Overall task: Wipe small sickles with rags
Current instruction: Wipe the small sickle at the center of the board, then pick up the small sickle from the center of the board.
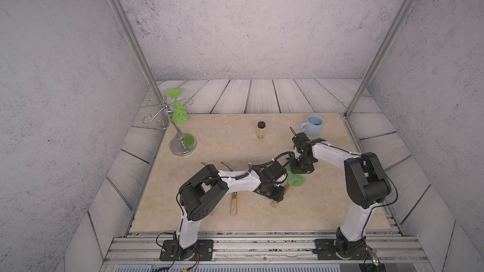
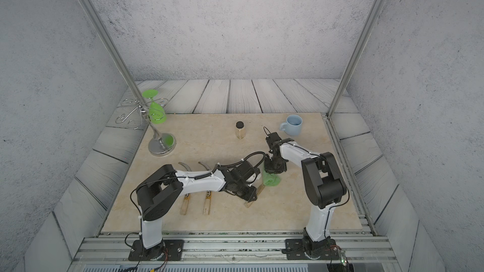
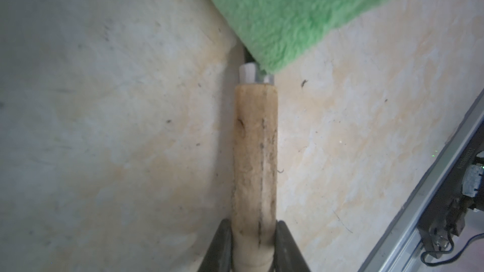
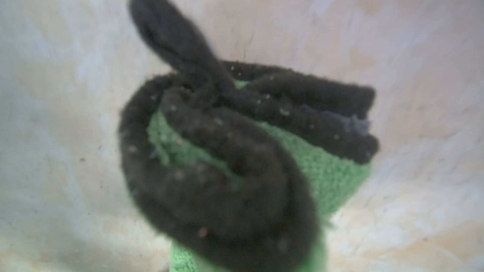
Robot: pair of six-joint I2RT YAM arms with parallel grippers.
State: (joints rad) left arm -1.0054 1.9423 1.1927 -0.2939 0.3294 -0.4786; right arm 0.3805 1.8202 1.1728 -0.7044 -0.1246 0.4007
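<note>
Top views: L gripper clamped on pale handle of one small sickle, mid-table. Blade end is under green rag. R gripper closed, pinching rag from above. Other 2 sickles lie flat nearby, partly under L arm.
L wrist: fingers tight on both sides of handle, rag covers blade.
R wrist: rag bunched, dark edging, blurry.

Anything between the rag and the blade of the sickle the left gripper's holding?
Nothing visible. The green rag, pinched by the right gripper, already covers the blade just beyond the sickle's wooden handle, which the left gripper clamps.
</note>
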